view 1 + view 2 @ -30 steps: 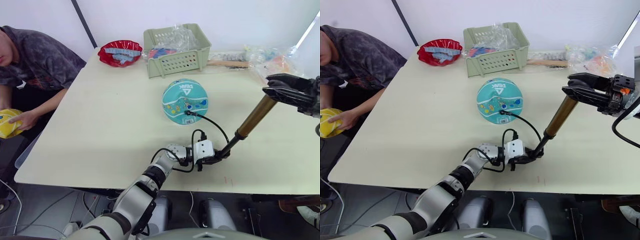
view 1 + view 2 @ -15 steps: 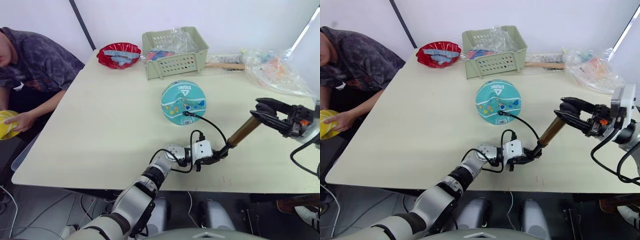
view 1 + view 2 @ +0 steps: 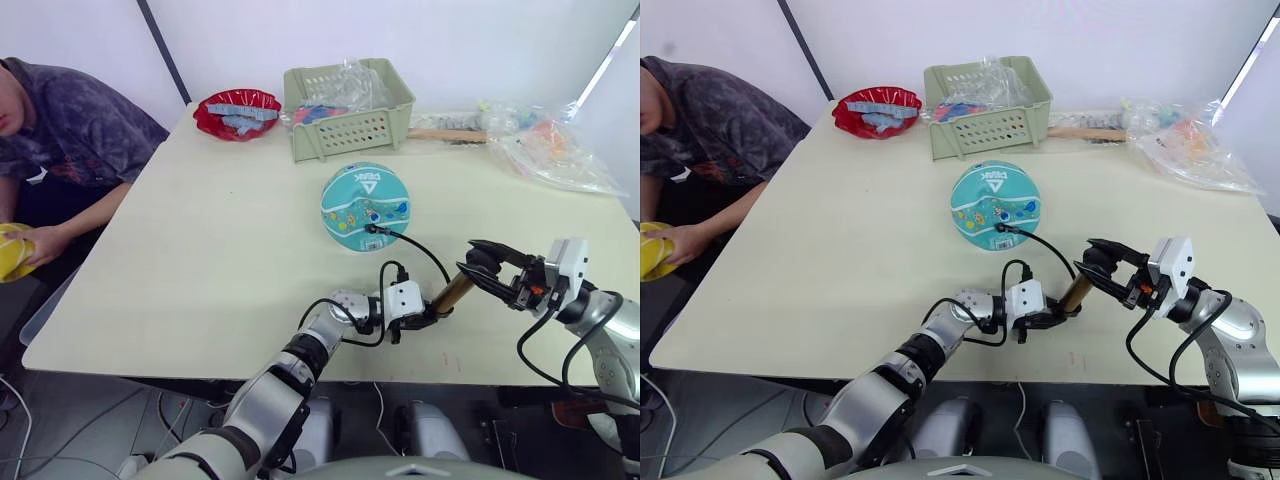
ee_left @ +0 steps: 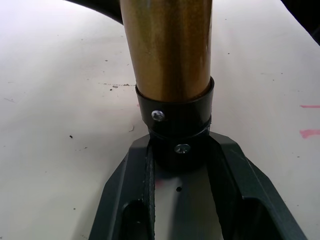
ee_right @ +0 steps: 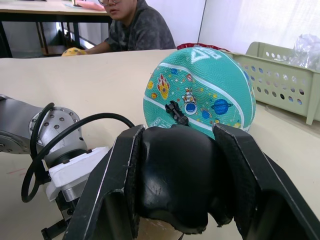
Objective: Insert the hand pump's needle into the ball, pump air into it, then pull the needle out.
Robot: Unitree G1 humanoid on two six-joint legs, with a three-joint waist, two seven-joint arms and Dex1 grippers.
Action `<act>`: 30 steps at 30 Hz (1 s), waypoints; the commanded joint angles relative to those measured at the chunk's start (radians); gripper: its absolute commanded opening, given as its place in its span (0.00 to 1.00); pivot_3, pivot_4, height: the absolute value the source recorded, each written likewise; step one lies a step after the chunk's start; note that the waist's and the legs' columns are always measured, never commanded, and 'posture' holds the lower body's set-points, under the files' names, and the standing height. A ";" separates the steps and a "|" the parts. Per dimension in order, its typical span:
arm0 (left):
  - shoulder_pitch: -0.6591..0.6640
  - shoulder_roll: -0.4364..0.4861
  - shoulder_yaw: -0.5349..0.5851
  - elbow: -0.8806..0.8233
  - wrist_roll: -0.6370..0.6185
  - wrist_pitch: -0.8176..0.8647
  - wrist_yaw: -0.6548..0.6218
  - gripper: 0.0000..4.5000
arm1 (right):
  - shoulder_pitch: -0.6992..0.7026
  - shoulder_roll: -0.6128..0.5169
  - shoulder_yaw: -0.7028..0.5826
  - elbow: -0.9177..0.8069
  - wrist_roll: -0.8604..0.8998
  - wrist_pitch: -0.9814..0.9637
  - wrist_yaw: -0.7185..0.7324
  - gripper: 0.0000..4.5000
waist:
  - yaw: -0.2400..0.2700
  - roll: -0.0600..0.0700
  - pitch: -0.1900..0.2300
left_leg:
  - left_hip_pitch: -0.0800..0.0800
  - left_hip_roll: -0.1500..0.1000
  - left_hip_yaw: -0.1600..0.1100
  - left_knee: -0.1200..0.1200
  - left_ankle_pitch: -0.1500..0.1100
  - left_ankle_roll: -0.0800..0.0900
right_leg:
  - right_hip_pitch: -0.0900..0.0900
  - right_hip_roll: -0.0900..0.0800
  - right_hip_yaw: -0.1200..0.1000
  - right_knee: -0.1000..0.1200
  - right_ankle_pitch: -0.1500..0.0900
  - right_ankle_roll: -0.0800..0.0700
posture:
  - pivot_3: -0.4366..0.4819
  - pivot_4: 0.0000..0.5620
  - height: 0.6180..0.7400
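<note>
Pump handle [image 3: 1102, 262] lower, barrel [image 3: 452, 293] shorter.

From the head you look forward and down across the table [image 3: 200, 230] with both eyes, which share nearly all of it. Your left wrist camera sits very close to the table top, facing along the hand pump [image 4: 170, 65] barrel (filling about the middle third of its width). Your right wrist camera looks low across the table past the pump's handle toward the ball [image 5: 200, 87], which both head views share.
</note>
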 commanded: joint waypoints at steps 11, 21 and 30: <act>0.038 0.018 -0.061 0.070 0.066 0.020 -0.038 0.22 | -0.165 -0.185 -0.166 -0.097 0.244 0.288 -0.002 0.36 | 0.003 0.008 0.005 | -0.004 -0.001 0.001 0.000 0.000 0.000 | -0.002 -0.001 0.000 0.000 0.000 0.000 | 0.48 0.27 1.00; 0.038 0.018 -0.061 0.071 0.067 0.020 -0.040 0.22 | -0.287 -0.351 -0.314 -0.122 0.423 0.491 0.002 0.36 | 0.003 0.008 0.006 | -0.011 -0.001 -0.001 0.002 0.000 0.000 | -0.007 -0.002 -0.001 -0.001 0.000 0.000 | 0.48 0.27 1.00; 0.034 0.021 -0.063 0.075 0.070 0.013 -0.043 0.22 | -0.406 -0.433 -0.365 -0.065 0.466 0.552 0.013 0.36 | 0.003 0.009 0.007 | -0.014 -0.001 -0.001 0.002 0.000 0.000 | -0.010 -0.002 -0.001 -0.001 0.001 0.000 | 0.48 0.27 1.00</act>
